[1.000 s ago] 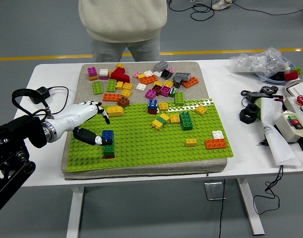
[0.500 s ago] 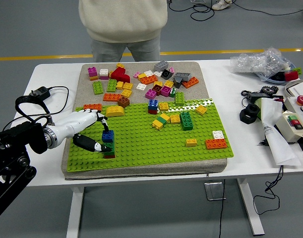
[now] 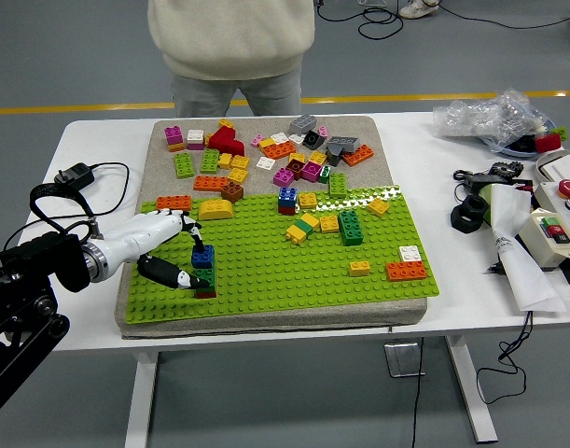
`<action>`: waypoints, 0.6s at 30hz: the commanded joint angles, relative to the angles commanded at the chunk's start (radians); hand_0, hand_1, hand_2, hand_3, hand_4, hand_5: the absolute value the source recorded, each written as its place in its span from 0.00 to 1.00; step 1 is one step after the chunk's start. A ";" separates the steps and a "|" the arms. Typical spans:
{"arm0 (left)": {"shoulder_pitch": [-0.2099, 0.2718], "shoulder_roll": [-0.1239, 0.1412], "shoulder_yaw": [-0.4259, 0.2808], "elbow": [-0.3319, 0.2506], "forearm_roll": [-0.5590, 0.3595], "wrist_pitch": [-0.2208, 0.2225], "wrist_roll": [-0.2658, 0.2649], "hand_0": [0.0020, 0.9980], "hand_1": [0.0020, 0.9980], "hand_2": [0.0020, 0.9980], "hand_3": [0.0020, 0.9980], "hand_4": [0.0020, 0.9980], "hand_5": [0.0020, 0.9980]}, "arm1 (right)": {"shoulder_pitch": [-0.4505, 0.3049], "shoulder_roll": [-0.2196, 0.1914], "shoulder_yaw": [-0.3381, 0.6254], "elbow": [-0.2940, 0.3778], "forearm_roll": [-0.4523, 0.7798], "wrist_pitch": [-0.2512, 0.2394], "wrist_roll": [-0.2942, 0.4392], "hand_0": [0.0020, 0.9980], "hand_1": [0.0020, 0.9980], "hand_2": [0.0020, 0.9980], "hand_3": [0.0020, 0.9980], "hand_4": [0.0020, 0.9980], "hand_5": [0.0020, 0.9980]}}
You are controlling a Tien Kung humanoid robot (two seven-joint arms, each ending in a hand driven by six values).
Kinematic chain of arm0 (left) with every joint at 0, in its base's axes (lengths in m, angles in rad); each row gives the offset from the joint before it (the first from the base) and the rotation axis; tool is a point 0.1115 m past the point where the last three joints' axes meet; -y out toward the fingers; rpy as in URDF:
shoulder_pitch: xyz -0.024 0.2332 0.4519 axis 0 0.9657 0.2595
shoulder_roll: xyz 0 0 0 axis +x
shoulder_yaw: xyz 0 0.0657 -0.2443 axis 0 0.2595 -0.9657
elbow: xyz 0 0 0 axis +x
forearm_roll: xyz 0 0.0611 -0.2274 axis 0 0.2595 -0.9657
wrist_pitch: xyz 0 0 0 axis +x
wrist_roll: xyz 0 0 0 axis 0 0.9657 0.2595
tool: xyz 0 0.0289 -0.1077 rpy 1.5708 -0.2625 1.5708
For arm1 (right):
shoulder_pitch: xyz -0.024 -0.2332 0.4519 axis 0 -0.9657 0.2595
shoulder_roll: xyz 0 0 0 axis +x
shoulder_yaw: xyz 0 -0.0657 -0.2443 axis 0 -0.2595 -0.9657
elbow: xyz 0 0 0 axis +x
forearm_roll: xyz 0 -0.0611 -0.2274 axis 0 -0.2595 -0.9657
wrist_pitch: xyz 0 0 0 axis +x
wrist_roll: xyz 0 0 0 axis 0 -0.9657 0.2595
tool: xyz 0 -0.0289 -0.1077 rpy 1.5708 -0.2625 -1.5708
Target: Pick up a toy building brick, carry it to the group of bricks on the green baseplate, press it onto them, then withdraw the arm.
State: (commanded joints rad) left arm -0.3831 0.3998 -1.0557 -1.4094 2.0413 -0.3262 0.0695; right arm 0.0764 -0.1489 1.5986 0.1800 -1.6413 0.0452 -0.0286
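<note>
Left hand (image 3: 177, 252) pinching blue brick (image 3: 202, 257) atop green brick (image 3: 204, 278), bottom red brick mostly hidden

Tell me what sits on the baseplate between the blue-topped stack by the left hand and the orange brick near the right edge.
In the head view, between the blue-topped stack and the orange brick lies one small yellow brick; otherwise bare green baseplate.

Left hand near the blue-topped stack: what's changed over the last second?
The left hand has slid down and toward the table's near edge, uncovering an orange brick at the green baseplate's far-left corner. Its fingers now close around the blue brick atop the small stack, one on top and the thumb low beside it. The stack, the other bricks and the person at the far side have stayed put.
</note>
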 joint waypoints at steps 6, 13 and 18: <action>0.000 -0.006 0.002 0.010 0.000 0.000 -0.001 1.00 1.00 0.90 0.60 1.00 0.50 | 0.000 -0.001 0.000 0.000 0.002 0.000 0.000 0.77 0.69 0.74 0.76 1.00 0.77; -0.001 -0.012 0.008 0.019 -0.001 0.002 -0.001 1.00 1.00 0.90 0.60 1.00 0.50 | 0.000 -0.001 -0.002 0.000 0.005 -0.001 0.000 0.77 0.69 0.74 0.76 1.00 0.77; -0.001 -0.015 0.010 0.023 -0.003 0.003 -0.001 1.00 1.00 0.90 0.60 1.00 0.49 | 0.001 -0.001 -0.002 0.000 0.007 -0.001 0.000 0.77 0.69 0.74 0.76 1.00 0.77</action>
State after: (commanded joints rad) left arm -0.3839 0.3847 -1.0453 -1.3866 2.0385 -0.3234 0.0685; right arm 0.0774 -0.1498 1.5968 0.1800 -1.6344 0.0437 -0.0285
